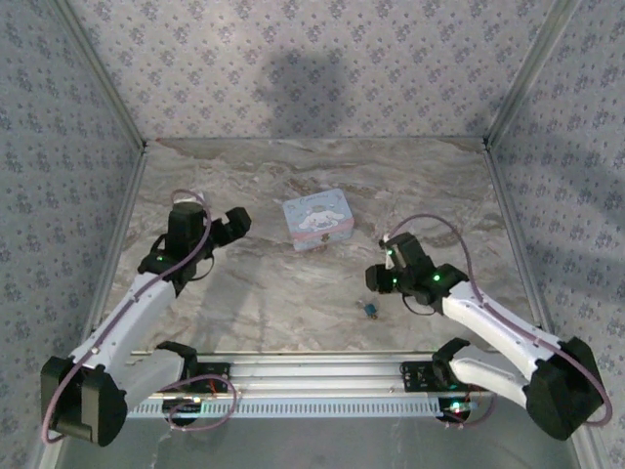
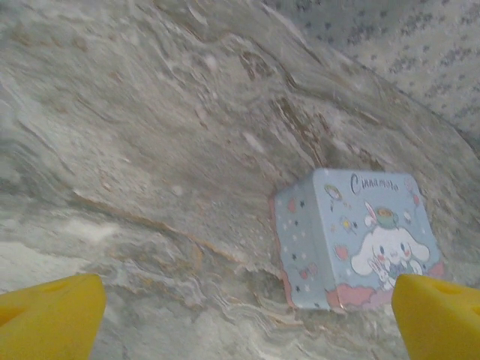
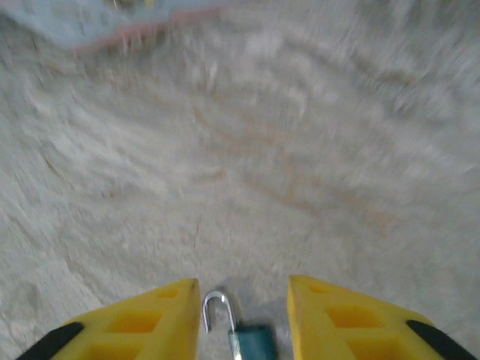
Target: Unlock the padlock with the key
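Here the padlock [image 3: 253, 341] is seen lying on the marbled table [image 3: 262, 150], between the parted fingers of the right gripper [image 3: 244, 283] and apparently clear of both. Its silvery shackle [image 3: 215, 309] is pointed ahead, roughly along the gripper's line. The right arm is judged far nearer. The left gripper [image 2: 247, 283], spread wide, is held well apart, facing the cartoon tin [image 2: 352, 240].

One fixed overview, two wrist cameras low over the table [image 1: 293, 283].
My top camera sits above and behind the arm bases [image 1: 190, 363], facing forward and down over the whole tabletop to the back wall [image 1: 312, 68]. The left wrist camera looks slantwise past the left gripper [image 2: 247, 296] at the tin [image 2: 352, 240], fairly near; the right wrist camera hangs close above the padlock [image 3: 255, 341]. The top view shares both things with them.
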Motion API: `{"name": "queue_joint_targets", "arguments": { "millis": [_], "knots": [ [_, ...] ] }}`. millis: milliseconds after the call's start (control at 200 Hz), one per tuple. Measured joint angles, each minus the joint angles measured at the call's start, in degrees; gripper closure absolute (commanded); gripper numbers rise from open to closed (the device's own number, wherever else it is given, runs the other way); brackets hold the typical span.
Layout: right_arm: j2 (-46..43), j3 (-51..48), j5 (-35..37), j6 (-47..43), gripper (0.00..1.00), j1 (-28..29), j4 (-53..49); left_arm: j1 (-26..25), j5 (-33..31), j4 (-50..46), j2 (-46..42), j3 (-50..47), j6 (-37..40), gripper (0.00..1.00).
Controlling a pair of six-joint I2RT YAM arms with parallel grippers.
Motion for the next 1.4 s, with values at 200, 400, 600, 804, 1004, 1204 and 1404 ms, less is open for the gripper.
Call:
{"name": "queue_joint_targets", "arguments": {
  "millis": [200, 400, 600, 804, 1004, 1204, 1404],
  "knots": [
    [-7.8, 1.6, 5.3, -5.8, 0.28, -6.0, 2.4, 3.2, -9.4, 1.0, -5.5, 0.2, 5.5, 0.02],
    [-12.9, -1.9, 10.1, -11.2, 0.00, -13.6, 11.2, 4.5, -19.6, 12.1, -9.7, -8.2, 15.9, 0.02],
    [-11.2, -11.7, 12.8, -15.8, 0.00, -22.3, 24.8, 7.0, -23.6, 16.6, -7.1, -15.1, 22.3, 0.02],
    [0.3, -19.7, 12.4, -20.2, 0.00, -27.3, 42.2, 8.9, -24.3, 22.2, -3.0, -18.6, 24.5, 0.02],
    [10.4, -22.4, 9.0, -22.9, 0.00, -30.2, 57.6, 10.2, -22.6, 29.3, 3.4, -19.8, 27.0, 0.02],
    [18.4, -22.3, 3.7, -25.3, 0.00, -33.4, 69.7, 11.5, -18.1, 37.9, 10.9, -21.6, 31.4, 0.02],
    [29.6, -21.2, -0.6, -25.7, 0.00, -35.9, 78.1, 13.6, -10.4, 47.0, 17.2, -22.5, 36.3, 0.02]
  ]
}}
